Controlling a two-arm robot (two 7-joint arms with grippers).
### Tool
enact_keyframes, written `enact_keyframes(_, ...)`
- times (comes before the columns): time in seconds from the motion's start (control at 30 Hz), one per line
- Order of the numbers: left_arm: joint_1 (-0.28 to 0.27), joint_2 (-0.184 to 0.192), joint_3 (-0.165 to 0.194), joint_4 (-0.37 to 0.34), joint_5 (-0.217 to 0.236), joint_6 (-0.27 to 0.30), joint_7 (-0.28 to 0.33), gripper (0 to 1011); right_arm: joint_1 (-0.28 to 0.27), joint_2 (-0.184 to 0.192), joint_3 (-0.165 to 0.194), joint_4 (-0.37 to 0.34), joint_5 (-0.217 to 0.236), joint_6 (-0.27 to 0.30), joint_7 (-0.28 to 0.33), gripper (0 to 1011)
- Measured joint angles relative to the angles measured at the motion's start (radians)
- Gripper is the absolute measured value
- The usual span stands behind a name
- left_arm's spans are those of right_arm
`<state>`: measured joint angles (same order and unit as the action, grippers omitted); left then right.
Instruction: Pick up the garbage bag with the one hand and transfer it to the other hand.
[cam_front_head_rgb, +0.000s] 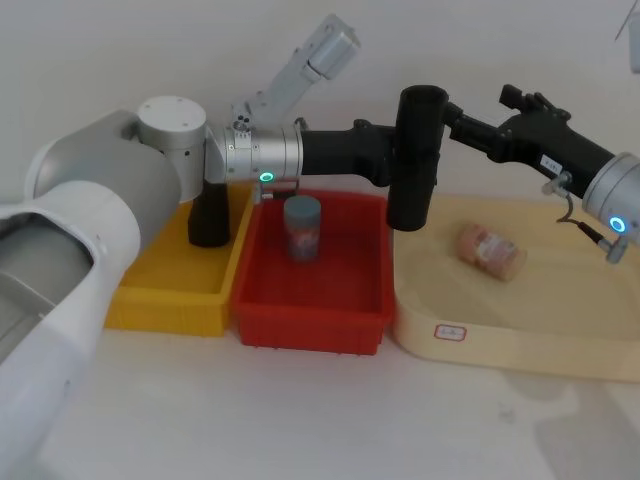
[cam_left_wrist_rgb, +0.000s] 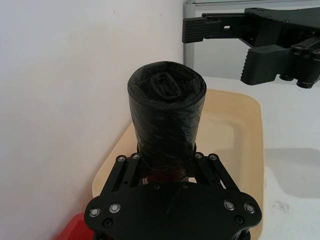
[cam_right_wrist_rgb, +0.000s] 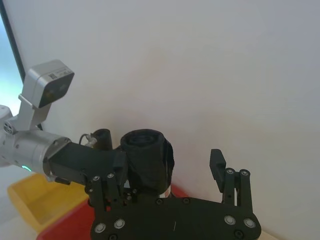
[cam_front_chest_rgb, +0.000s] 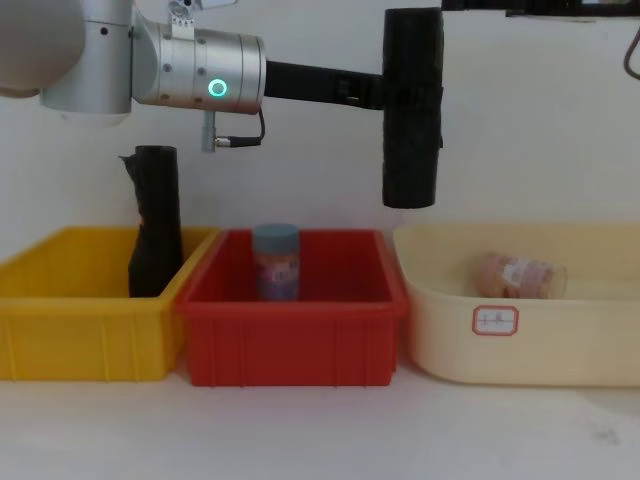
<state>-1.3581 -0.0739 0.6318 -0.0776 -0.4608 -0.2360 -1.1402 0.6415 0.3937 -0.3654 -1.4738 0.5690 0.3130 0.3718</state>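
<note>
The red bin, a glossy hard-plastic rectangle, is sitting in the middle of the row. A short round jar with a blue-grey lid is standing upright inside it. Touching the red bin's left side, a yellow bin of the same moulded shape is holding a slimmer black roll, which is standing on end with a ragged top. Against the red bin's right side, a cream tray with rounded corners and a small white label is carrying a pinkish jar, which is lying on its side.

The garbage bag, a thick, smooth, flat-ended cylinder of shiny black film, is hanging upright in the air above the red bin's right rim. It is clear of the jar and of both neighbouring containers.

The left gripper, slim and black on the green-ringed silver arm, is reaching across above the red bin and clamping the garbage bag around its middle.

The right gripper, on the blue-ringed arm, is coming in from the cream tray's side with its fingers spread wide. It is sitting just beside the garbage bag's upper end. Whether a finger is touching the plastic cannot be told.
</note>
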Motion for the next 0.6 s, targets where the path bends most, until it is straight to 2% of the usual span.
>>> enact_keyframes(0.27,-0.003,-0.002,0.001,0.007,-0.001,-0.003,-0.002,394,0.015,-0.008,-0.008,0.028,0.024,-0.022,0.038,1001)
enact_keyframes(0.6,-0.005,-0.003,0.002,0.011,-0.002,-0.004,-0.003,394,0.038,-0.016,-0.032,0.054,0.030,-0.037,0.068,1001)
